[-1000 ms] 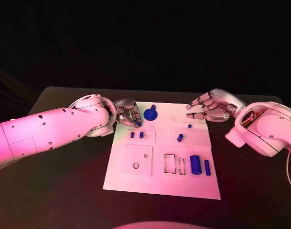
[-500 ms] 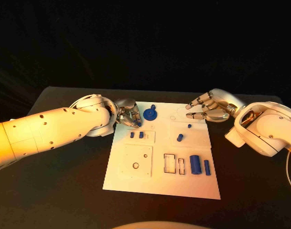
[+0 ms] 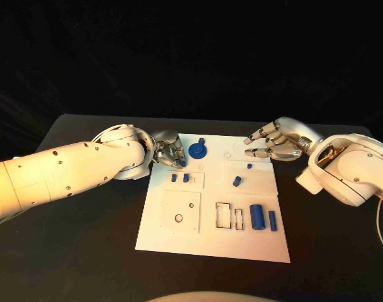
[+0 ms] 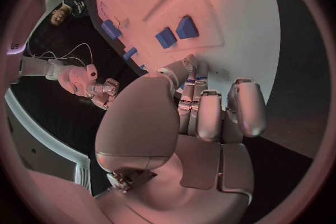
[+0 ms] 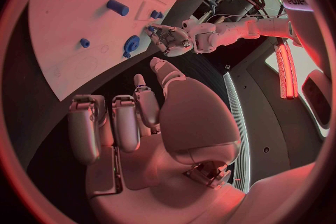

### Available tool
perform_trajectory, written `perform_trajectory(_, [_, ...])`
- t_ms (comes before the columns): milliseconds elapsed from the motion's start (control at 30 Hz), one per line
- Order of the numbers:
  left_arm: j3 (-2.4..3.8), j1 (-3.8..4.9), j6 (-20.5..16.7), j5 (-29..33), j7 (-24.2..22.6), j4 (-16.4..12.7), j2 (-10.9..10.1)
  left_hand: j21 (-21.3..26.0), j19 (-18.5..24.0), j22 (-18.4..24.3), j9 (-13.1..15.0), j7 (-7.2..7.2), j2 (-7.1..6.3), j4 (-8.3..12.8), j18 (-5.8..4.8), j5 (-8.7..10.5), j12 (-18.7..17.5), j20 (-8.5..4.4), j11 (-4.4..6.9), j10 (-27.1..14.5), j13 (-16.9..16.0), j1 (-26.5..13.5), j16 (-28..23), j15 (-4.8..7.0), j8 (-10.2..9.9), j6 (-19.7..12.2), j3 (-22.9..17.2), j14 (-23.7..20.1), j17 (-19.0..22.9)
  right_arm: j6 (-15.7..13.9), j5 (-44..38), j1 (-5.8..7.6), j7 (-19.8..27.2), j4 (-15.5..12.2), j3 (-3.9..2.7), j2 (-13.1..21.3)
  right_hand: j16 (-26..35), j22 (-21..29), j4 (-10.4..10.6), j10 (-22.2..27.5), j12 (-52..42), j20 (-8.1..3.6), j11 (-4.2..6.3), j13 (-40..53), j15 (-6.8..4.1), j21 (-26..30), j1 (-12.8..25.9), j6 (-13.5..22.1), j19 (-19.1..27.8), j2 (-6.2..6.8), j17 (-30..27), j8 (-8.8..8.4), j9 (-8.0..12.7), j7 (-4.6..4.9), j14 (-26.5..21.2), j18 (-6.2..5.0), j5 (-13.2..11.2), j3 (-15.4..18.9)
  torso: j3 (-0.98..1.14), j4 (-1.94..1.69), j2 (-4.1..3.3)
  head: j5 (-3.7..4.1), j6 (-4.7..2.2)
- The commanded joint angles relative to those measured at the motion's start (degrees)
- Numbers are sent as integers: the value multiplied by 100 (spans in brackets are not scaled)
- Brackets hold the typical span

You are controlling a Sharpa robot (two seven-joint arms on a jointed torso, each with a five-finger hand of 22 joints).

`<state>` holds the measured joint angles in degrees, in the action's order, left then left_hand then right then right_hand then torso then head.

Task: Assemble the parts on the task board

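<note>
While both arms stayed put since a second earlier, nothing on the white board [image 3: 211, 239] moved, so no progress. Left hand [image 3: 168, 151] pinched a small blue part [image 3: 182, 163] at the board's far left corner. Right hand [image 3: 273, 143] hovered far right, fingers loosely spread, empty. No readable writing.

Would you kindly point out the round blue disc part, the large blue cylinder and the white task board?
Round blue disc part [image 3: 197, 151], head view, centre of its face.
Large blue cylinder [image 3: 257, 217], head view, middle of its body.
White task board [image 3: 211, 244], head view, bare near edge.
</note>
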<state>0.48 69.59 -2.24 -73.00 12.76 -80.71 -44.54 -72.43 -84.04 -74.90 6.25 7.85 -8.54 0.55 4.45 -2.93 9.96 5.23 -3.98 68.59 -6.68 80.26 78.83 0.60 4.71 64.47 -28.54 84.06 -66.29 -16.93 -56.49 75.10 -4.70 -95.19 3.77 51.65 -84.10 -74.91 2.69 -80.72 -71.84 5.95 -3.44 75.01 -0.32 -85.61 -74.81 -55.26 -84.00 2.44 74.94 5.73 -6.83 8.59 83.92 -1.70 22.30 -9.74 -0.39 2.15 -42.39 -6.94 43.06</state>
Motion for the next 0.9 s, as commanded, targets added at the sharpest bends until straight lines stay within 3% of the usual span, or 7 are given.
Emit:
perform_trajectory(33, [3, 3, 85, -5, 7, -5, 8, 30, -84, -342, -17, 43, 4, 2, -63, -13, -61, -33, -8, 19, 10, -69, -5, 21, -46, 0, -19, 148, -4, 102, -16, -4, 21, -2, 0, -1, 35, -611, 7, 23, -5, -45, -6, 241, -43, 37, -25, -44, 6, -2, 484, -37, 9, 11, 386, -51, 14, -39, -1, 0, 0, -1, 3])
perform_trajectory(733, [4, 2, -76, 15, -18, -12, -60, 97, -66, -321, -217, 192, -120, 44, -57, -14, -359, 56, -149, -182, 67, -104, 11, -90, -126, -407, -79, 141, 20, 83, -17, -4, 9, 42, 0, 2, 76, -532, 7, 129, 189, -46, -4, 107, -44, 81, -29, -37, 57, 7, 423, -43, 12, 9, 372, -69, 13, -50, -11, -1, 0, 0, -7])
perform_trajectory(833, [4, 2, -181, 98, -100, -35, -99, 135, -55, -300, -245, 174, -126, 67, -48, -14, -382, 65, -149, -206, 74, -76, 13, -95, -129, -501, -108, 138, 25, 64, -20, -4, 8, 66, 0, 6, 322, -480, -2, 695, 1272, -56, 10, -647, -55, 117, -77, -23, 87, 5, 85, -56, 18, 9, 278, -82, 0, -143, -7, 0, -2, 6, -9])
perform_trajectory(900, [5, 3, -305, 229, -223, -60, -141, 158, -47, -288, -254, 132, -129, 89, -41, -15, -394, 65, -131, -216, 77, -48, 12, -86, -124, -556, -138, 135, 33, 50, -38, -4, 16, 95, 0, 9, 496, -440, 0, 1285, 2598, -71, 23, -1612, -69, 146, -111, -31, 110, 22, -125, -57, 18, 2, 224, -91, -46, -250, -8, 2, 0, 8, -15])
